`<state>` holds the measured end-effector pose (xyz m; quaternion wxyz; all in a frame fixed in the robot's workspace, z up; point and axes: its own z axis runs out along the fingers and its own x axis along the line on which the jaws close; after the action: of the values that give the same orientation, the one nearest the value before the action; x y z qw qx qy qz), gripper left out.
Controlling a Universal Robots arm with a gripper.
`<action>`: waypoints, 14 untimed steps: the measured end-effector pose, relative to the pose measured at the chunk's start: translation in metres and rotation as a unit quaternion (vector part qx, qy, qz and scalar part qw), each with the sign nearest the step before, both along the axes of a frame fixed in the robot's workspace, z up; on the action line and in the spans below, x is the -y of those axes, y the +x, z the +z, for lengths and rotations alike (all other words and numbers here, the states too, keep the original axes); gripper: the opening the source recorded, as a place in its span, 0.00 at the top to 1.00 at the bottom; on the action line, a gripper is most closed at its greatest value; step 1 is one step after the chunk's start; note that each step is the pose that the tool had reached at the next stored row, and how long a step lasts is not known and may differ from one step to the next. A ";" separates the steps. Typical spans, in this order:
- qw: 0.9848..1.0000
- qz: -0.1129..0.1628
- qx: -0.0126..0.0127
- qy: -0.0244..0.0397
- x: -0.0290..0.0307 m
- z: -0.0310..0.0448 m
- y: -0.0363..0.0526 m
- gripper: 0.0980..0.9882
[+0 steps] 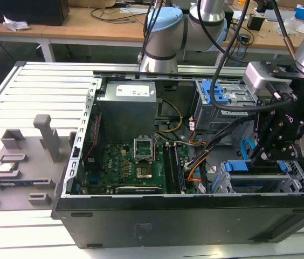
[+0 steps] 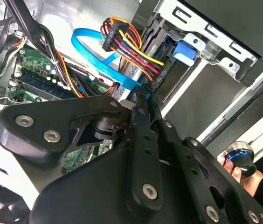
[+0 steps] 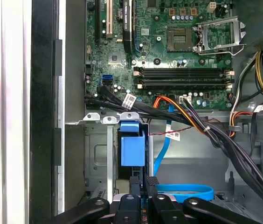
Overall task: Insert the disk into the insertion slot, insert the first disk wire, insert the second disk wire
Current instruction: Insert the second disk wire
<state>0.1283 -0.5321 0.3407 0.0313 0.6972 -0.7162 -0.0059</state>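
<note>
The disk [image 1: 237, 167] lies inside the insertion slot [image 1: 298, 174], the low silver cage at the exterior view's right; its blue carrier [image 3: 133, 144] [image 2: 185, 51] shows in both wrist views. The first disk wire [image 2: 134, 49], a red, orange and yellow bundle, runs to the disk's rear edge. The second disk wire [image 2: 92, 53] [image 3: 183, 190], light blue, loops round to my fingertips. My gripper [image 1: 262, 156] [image 2: 140, 99] [image 3: 143, 185] hangs over the disk's rear end, its fingers close together on the blue cable's plug end.
The taller grey cage with blue latches [image 1: 216, 97] stands behind the slot. Thick black cable bundles [image 3: 215, 140] cross beside the cage, and the motherboard [image 1: 136, 167] fills the case's middle. A hand [image 2: 243, 175] holds a blue-ringed knob outside the case wall.
</note>
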 end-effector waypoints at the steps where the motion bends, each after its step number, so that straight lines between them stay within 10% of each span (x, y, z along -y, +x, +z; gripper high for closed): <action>1: 1.000 0.000 0.000 0.000 0.0000 0.0000 0.0000 0.93; 14: 1.000 0.000 0.000 0.000 0.0000 -0.0022 0.0001 0.85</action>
<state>0.1284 -0.5321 0.3385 0.0312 0.6972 -0.7162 -0.0060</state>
